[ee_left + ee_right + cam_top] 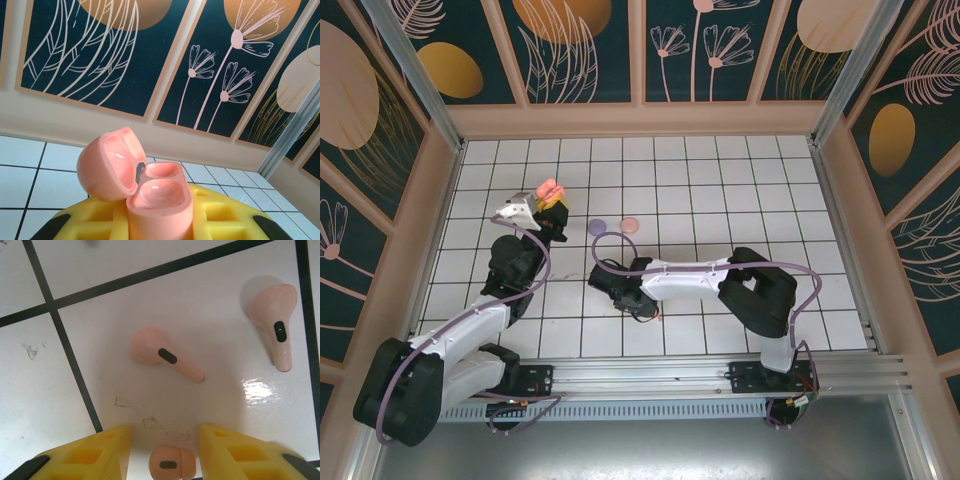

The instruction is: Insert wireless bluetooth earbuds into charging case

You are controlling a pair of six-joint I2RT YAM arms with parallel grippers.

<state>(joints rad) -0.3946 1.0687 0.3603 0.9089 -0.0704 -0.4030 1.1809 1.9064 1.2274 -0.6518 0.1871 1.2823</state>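
On the left, the left gripper [160, 210] pinches the open pink case [157, 192] tight. The case's bottom is cut off. In the middle of the floor [150, 295], the right gripper [164, 430] has its jaws spread. The first bud [170, 465] lies between them, partly cut off. The second bud [165, 355] and third bud [275, 315] lie past the tips.
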